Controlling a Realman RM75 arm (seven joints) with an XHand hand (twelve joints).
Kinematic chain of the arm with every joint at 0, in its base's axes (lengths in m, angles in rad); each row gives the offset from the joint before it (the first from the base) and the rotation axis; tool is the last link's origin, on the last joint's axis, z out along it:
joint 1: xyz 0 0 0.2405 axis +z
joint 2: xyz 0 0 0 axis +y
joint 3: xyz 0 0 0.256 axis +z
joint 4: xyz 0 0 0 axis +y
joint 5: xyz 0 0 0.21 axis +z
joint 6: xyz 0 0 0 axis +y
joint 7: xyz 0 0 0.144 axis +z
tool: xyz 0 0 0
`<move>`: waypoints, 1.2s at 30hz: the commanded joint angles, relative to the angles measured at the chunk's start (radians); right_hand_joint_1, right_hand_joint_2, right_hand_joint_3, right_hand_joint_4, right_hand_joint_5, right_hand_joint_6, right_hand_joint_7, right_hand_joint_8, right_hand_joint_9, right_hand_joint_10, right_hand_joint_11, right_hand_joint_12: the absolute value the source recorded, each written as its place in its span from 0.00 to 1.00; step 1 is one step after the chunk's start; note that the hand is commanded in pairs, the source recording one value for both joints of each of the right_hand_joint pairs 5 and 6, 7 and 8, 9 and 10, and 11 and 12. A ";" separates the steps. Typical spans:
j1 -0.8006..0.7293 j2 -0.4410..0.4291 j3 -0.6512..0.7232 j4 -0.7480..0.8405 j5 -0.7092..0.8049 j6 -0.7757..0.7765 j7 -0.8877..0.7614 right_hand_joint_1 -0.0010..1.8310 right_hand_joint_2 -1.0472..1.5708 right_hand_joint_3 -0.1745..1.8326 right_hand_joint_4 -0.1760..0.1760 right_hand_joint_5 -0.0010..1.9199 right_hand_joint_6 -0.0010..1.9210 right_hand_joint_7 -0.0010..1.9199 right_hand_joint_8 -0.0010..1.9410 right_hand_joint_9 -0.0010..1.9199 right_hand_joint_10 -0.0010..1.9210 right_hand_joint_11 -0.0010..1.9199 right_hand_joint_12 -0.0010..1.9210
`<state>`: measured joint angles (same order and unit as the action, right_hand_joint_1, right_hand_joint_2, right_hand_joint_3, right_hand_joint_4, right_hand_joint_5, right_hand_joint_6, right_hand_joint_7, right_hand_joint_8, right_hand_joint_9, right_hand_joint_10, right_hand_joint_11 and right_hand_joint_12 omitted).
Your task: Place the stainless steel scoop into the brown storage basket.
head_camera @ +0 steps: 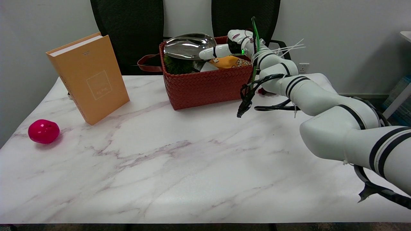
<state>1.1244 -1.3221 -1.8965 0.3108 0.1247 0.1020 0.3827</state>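
From my seat I find nothing I can actually read anywhere on the table. The orange book [88, 77] standing at about ten o'clock carries a pale square outline on its cover with a line or two of print inside, and a small dark mark near its top edge, but all of it is too small and blurred for me to make out a single letter. I see no other label, brand, number or sign.

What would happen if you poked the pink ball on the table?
The pink ball looks round and smooth, so it would probably roll away. Its glossy shine suggests it may be slippery. It sits near the table's left edge, so it might fall off.
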 commanded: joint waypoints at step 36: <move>-0.064 0.032 0.002 0.147 0.019 0.004 -0.001 0.05 0.64 0.01 0.50 0.11 0.11 0.16 0.15 0.14 0.14 0.64 0.64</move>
<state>1.0901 -1.3188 -1.9041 0.3511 0.1419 0.1060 0.3813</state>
